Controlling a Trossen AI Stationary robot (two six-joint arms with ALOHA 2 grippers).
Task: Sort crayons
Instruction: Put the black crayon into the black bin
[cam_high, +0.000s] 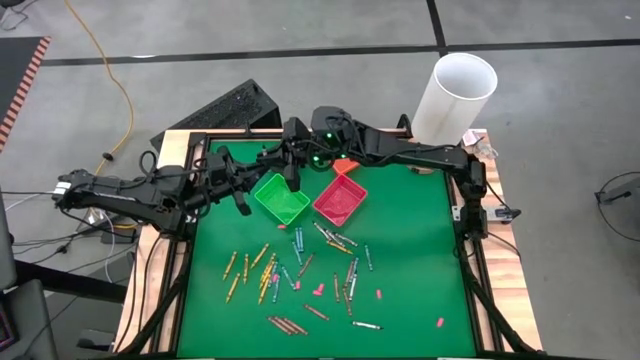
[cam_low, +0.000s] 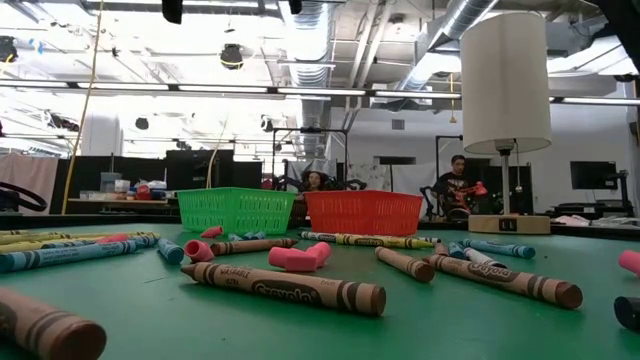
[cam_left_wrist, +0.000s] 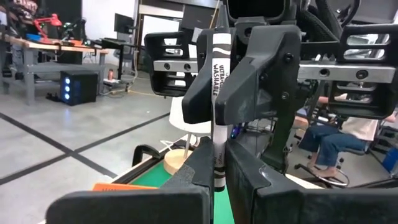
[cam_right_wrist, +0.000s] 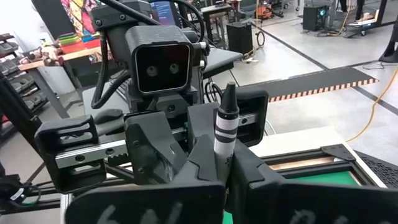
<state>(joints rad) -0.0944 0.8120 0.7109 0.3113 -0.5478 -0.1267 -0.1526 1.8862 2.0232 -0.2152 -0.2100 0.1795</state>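
Both grippers meet above the table's far middle, just left of the green bin, facing each other. Between them stands one crayon with a white wrapper, black bands and a dark tip, upright with its tip up. My left gripper is shut on its lower end. My right gripper is shut on it higher up. Many other crayons lie flat on the green mat, and they also show in the low view. My left gripper pinches the crayon's lower end between its two fingers. They come level from the table's left and lie across the crayon. The crayon stands upright above them, clear of the table. My right gripper pinches the crayon's wrapper between its two fingers, above the left gripper's hold. They come level from the table's right, across the crayon. The dark tip sticks out above the fingers.
A green bin and a red bin stand side by side at the far middle, with a small orange bin behind them. A lamp with a white shade stands at the far right corner. Pink bits lie among the crayons.
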